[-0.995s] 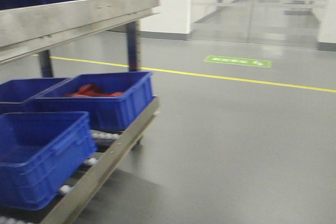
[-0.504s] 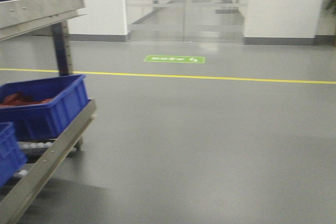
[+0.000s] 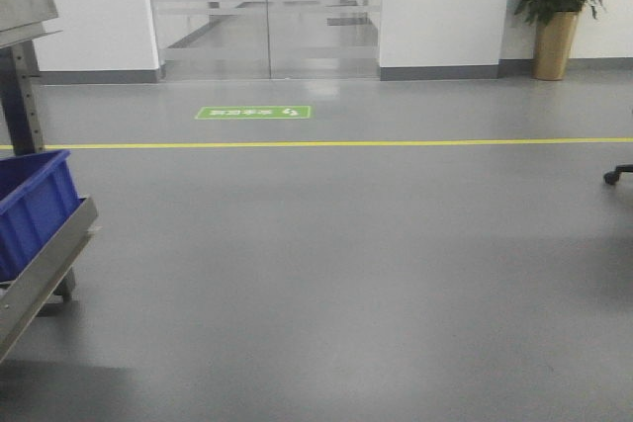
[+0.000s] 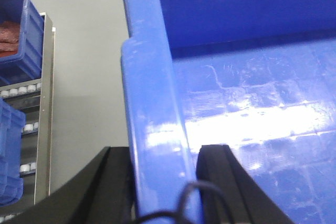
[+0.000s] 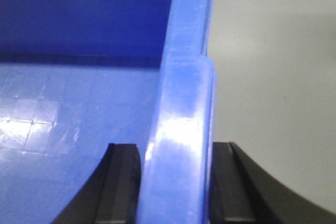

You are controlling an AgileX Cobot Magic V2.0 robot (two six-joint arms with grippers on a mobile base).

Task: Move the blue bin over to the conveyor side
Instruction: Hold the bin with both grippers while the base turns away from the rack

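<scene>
I carry the glossy blue bin between both arms. In the left wrist view my left gripper (image 4: pixel 165 182) is shut on the bin's left rim (image 4: pixel 152 108), one black finger outside and one inside; the empty shiny floor of the bin (image 4: pixel 252 124) fills the right. In the right wrist view my right gripper (image 5: pixel 176 182) is shut on the bin's right rim (image 5: pixel 184 103), with the bin's inside (image 5: pixel 68 103) to the left. Neither gripper nor the held bin shows in the front view. The conveyor is out of view.
A steel rack with white rollers (image 3: pixel 40 264) holds another blue bin (image 3: pixel 30 207) at the left edge; it also shows in the left wrist view (image 4: pixel 37 103). Grey floor ahead has a yellow line (image 3: pixel 396 142), a green marking (image 3: pixel 253 113), glass doors (image 3: pixel 262 12), a potted plant (image 3: pixel 556 7), a chair caster (image 3: pixel 618 175).
The front view has swung to the right: the rack and its blue bins slid left and almost out of the frame, and the plant and chair caster came into view.
</scene>
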